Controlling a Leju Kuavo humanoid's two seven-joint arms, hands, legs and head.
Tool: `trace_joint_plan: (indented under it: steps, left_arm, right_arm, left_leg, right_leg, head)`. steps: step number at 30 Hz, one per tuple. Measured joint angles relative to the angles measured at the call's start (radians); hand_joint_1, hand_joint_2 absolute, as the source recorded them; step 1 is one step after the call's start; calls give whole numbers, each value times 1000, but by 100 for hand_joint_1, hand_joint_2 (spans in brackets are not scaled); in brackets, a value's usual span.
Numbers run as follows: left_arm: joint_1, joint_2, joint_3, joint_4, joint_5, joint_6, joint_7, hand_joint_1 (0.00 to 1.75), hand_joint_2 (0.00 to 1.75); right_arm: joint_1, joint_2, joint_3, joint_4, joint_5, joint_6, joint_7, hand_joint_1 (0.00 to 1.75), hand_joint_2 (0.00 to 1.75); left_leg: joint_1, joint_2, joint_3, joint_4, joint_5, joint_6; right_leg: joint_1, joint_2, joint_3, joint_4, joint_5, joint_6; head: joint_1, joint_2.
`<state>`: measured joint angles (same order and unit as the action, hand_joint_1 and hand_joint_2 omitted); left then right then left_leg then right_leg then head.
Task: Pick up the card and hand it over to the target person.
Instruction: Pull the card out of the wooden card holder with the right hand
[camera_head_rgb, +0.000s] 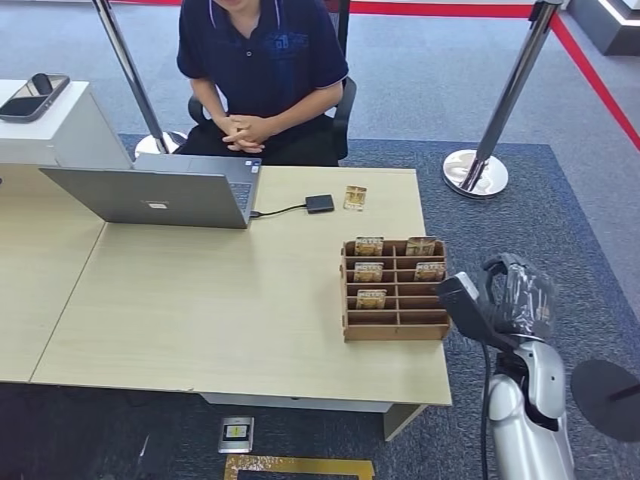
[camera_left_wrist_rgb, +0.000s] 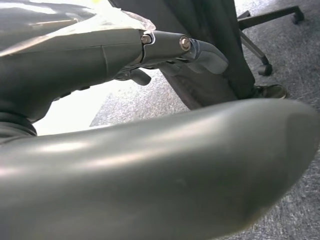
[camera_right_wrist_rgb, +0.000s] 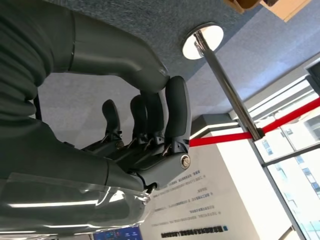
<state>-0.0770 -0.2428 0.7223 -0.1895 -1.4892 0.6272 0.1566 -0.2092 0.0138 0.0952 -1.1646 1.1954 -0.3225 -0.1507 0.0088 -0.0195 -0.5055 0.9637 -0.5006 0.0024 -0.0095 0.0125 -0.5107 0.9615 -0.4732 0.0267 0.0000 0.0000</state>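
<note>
The right hand (camera_head_rgb: 507, 300) is raised beside the right end of the tabletop (camera_head_rgb: 226, 300), just off its edge and level with the wooden card rack (camera_head_rgb: 394, 290), which sits immediately to the hand's left. In the right wrist view its fingers (camera_right_wrist_rgb: 158, 120) are curled in toward the thumb with nothing between them, so it has hold of nothing yet. The rack keeps its cards (camera_head_rgb: 370, 272) upright in slots, edges up, presumably so fingers can pinch one from above; several fill the far and middle rows, and the middle row's right-hand card stands closest to the hand's reach. One loose card (camera_head_rgb: 355, 197) lies flat beyond the rack, toward the seated person (camera_head_rgb: 260, 70), who waits across the tabletop with hands clasped, well apart from the robot. To my eye the pick has not begun: the hand would need to uncurl and cross over the rack. The left hand (camera_left_wrist_rgb: 158, 165) hangs low beside the tabletop; I cannot tell how far open it is. A laptop (camera_head_rgb: 162, 190) stands far to the left.
</note>
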Motion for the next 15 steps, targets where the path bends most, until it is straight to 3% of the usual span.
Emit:
trace_joint_plan:
  steps: [4,8,9,13,15]
  left_arm:
    - [0,0,0,0,1,-3,-3,0,0]
    - [-1,-2,9,-1,11,2,5,0,0]
    - [-1,-3,10,-1,13,4,7,0,0]
    - [-1,-3,9,0,16,6,11,0,0]
    - [-1,-3,9,0,17,7,11,0,0]
  right_arm:
    - [7,-20,20,-9,8,30,15,130,175]
    - [-50,-30,49,53,5,50,17,123,175]
    - [-67,-29,54,72,3,53,17,115,175]
    - [-117,-25,81,138,6,60,20,46,175]
    - [-133,-25,91,160,9,62,22,42,175]
  left_leg:
    - [0,-1,-1,0,0,0]
    - [0,1,-1,0,0,0]
    - [0,1,0,0,0,0]
    - [0,2,0,0,0,0]
    - [0,2,0,0,0,0]
  right_leg:
    - [0,-1,0,0,0,0]
    - [0,1,-1,0,0,0]
    - [0,1,-1,0,0,0]
    - [0,2,-1,0,1,0]
    - [0,2,-1,0,1,0]
  head:
    - [0,0]
    - [0,0]
    - [0,0]
    - [0,0]
    - [0,0]
